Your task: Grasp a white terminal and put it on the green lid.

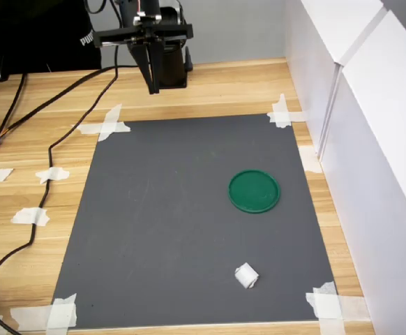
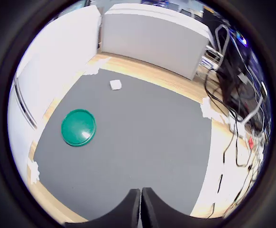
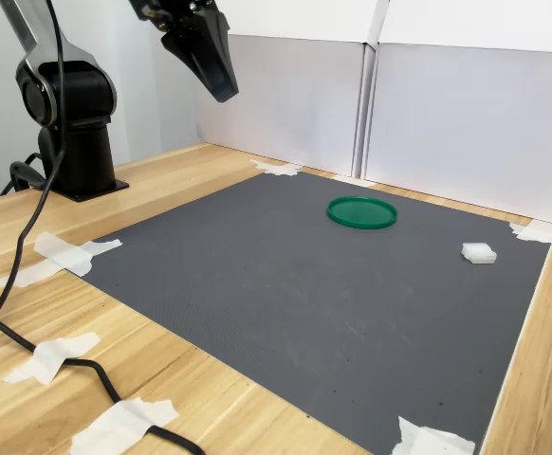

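We see the tiny white blocky plastic terminal lying on the dark grey mat, apart from the flat round green plastic lid. Our black gripper hangs closed and empty. We judge the terminal light, rigid, perhaps slippery; pinch its opposite flat sides.

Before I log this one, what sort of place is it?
Likely a lab bench set up for robot trials: a grey mat taped to a wooden table, white partition boards around it, loose cables.
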Available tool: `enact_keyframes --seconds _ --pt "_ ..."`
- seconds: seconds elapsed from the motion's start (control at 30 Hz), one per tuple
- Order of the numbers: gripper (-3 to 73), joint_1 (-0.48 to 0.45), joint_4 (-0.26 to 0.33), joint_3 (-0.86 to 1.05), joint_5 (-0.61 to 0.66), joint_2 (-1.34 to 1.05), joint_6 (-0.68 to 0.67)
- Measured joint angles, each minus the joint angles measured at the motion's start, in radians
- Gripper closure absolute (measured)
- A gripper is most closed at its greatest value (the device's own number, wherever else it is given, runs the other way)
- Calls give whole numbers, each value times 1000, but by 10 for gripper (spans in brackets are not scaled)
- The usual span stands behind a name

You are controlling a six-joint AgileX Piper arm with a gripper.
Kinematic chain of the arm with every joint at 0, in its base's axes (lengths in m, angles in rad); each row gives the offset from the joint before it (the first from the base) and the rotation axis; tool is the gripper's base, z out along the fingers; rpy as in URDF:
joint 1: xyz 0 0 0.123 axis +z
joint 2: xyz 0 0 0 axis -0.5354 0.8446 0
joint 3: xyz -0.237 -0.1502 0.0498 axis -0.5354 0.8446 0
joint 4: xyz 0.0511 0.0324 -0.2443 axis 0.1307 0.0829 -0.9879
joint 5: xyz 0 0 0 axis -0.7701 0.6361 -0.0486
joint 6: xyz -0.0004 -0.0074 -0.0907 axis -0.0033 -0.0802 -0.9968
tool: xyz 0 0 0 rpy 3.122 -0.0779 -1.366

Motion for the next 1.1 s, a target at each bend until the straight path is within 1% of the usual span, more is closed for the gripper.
enact_keyframes --seconds 0.07,0.13,0.2,0.23,0.3,0.37,0.43,0.53,0.6,0.67,0.77,0.83,0.93,1.03,1.1 --pt "701 0 36 -53 46 35 -81" --pt "676 0 80 -105 104 66 -157" --pt "634 0 114 -148 152 90 -207" --pt "601 0 129 -169 176 103 -227" --pt "517 0 141 -205 209 129 -251" --pt "410 0 137 -229 224 152 -258" --pt "295 0 119 -248 236 178 -259" --pt "149 0 90 -276 244 220 -265" --pt "76 0 85 -298 251 248 -265" --pt "20 0 100 -331 264 281 -268" --pt "-13 0 152 -390 284 328 -307" --pt "-19 0 200 -434 289 365 -332" --pt "-20 0 252 -492 282 419 -338" --pt "-20 0 269 -533 257 468 -342" --pt "-20 5 262 -560 237 506 -347"
